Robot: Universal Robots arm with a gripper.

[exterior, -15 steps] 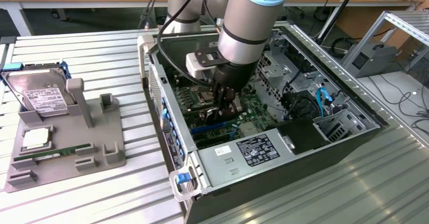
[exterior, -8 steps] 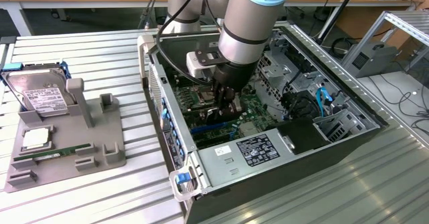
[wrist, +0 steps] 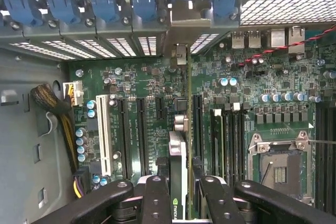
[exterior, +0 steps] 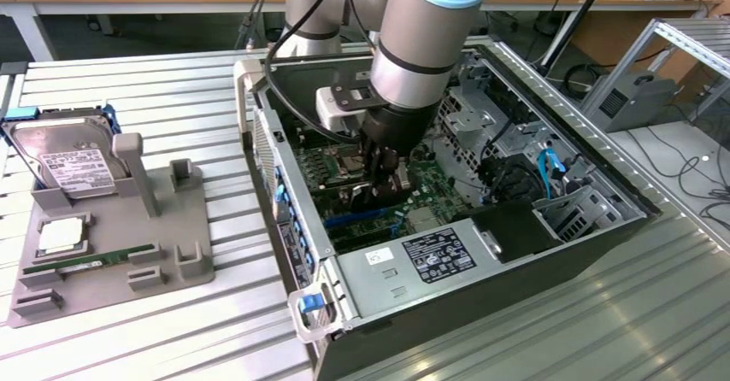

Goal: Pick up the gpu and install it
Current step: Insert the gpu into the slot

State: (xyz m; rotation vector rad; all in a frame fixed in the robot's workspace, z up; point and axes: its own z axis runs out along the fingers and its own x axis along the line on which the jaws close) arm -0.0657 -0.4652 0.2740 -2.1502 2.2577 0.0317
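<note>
The gpu [wrist: 178,182] is a thin dark card seen edge-on, standing upright over the green motherboard [wrist: 147,82] inside the open computer case [exterior: 456,261]. Its silver bracket end [wrist: 181,55] reaches the row of rear slot openings. My gripper [wrist: 181,200] is shut on the card, one black finger [wrist: 156,198] on each side. In the exterior view my gripper [exterior: 382,183] is low inside the case over the board. I cannot tell whether the card's edge is seated in a slot.
Long black slots [wrist: 140,135] and a white slot [wrist: 105,135] flank the card, with the CPU socket [wrist: 278,163] and a cable bundle [wrist: 55,111] farther out. Blue latches [wrist: 105,6] line the rear. On the exterior view's left, a grey fixture [exterior: 171,253] holds a hard drive [exterior: 68,163] and memory stick [exterior: 108,260].
</note>
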